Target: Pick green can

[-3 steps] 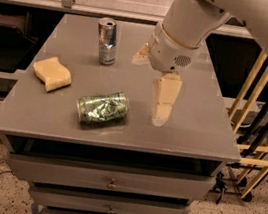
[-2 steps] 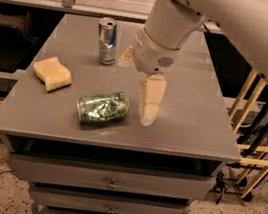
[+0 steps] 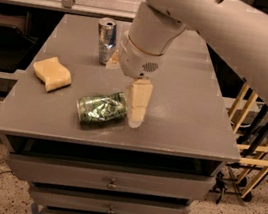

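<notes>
Grey table | end effector spread wide, holding nothing | one finger just beside lying green can

Front can on table, jaws just right of it.

On the grey table, a silver-and-blue can stands upright, a yellow sponge well apart.

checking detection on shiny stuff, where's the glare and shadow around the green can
Camera view: warm, dim light; bright glints speckle the green can lying on its side; a soft shadow edges its near side on the table; the pale gripper hangs beside its end.
</notes>
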`<action>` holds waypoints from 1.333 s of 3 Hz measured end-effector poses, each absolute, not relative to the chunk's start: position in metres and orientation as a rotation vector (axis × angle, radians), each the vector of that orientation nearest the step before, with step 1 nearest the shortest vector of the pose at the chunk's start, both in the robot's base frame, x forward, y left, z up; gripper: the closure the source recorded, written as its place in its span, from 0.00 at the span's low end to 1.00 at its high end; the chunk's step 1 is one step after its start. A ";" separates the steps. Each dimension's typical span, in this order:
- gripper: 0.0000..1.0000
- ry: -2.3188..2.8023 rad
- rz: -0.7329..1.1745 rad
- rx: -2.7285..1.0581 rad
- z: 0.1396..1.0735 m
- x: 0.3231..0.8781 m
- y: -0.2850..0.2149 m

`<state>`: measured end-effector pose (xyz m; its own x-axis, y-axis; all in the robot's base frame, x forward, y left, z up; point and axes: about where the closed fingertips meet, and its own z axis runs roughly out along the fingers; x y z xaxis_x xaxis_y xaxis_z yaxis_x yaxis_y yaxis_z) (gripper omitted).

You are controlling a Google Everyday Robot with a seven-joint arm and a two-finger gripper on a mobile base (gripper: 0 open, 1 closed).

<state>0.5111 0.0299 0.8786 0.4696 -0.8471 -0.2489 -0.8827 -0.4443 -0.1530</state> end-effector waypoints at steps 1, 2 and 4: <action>0.00 1.485 0.185 -2.471 0.865 0.510 0.040; 0.00 1.493 0.195 -2.478 0.850 0.508 0.044; 0.39 1.490 0.244 -2.465 0.828 0.510 0.045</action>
<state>0.5100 0.0446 0.8285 0.4632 -0.8442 -0.2696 -0.8861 -0.4459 -0.1261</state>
